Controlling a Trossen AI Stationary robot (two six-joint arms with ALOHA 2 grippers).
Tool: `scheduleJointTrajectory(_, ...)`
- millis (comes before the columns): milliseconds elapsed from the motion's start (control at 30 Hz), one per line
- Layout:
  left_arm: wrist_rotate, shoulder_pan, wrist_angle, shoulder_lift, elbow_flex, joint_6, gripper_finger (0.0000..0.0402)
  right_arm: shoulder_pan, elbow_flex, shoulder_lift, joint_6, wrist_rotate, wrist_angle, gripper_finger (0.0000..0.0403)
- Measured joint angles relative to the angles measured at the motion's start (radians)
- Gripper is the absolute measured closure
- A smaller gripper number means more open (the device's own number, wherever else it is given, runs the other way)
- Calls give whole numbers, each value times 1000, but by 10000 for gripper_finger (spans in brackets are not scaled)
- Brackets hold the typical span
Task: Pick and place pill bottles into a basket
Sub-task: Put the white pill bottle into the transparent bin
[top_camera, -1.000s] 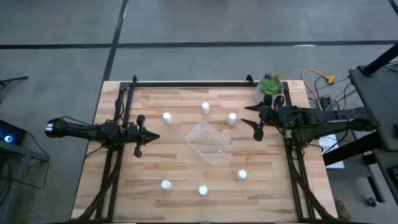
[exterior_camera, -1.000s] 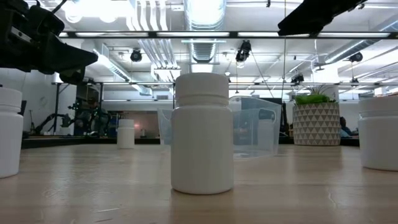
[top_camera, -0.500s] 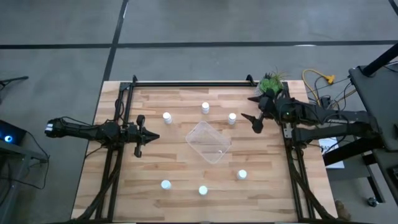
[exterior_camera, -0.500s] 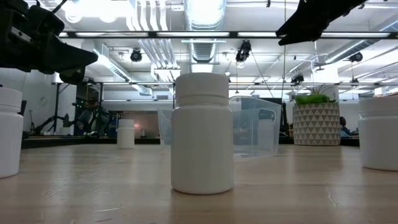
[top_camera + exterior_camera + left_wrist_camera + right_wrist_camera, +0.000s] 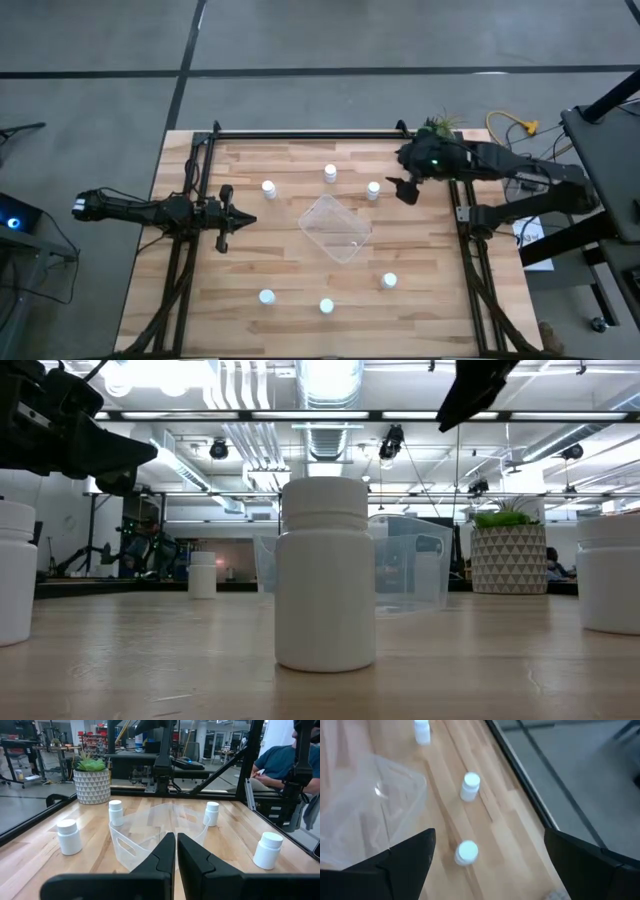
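Observation:
Several white pill bottles stand upright on the wooden table (image 5: 250,260) around the clear basket (image 5: 336,227), which rests on its base at mid-table. One bottle (image 5: 373,189) stands just right of the basket's far corner. My right gripper (image 5: 403,187) hangs open in the air beside that bottle, slanting down. In the right wrist view the bottle (image 5: 466,852) shows below, between the spread fingers, which do not touch it. My left gripper (image 5: 248,220) hovers shut at the table's left, pointing level at the basket (image 5: 150,837).
A potted green plant (image 5: 437,128) stands at the far right corner, just behind my right arm. Black frame rails (image 5: 300,133) run along the far edge and both sides. A seated person (image 5: 280,765) shows beyond the table's right side. One bottle (image 5: 325,573) fills the low view's foreground.
My right gripper has gone toward the table's far edge and a little left, toward the bottle by the basket's far corner, and has tipped from nearly level to slanting downward. The bottles and the basket have stayed put.

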Motion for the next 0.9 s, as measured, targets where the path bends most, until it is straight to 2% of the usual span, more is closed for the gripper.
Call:
scheduleJointTrajectory(167, 0, 0, 0, 1, 0, 0, 402, -10, 75, 118, -32, -5, -63, 39)
scheduleJointTrajectory(333, 0, 0, 0, 1, 0, -1, 402, -41, 114, 214, -43, -69, -104, 39)
scheduleJointTrajectory(567, 0, 0, -1, 2, 0, -1, 402, -100, 114, 317, -80, -283, -153, 39)
scheduleJointTrajectory(900, 0, 0, -1, 16, 0, -1, 402, -100, 113, 412, -165, -285, -150, 39)
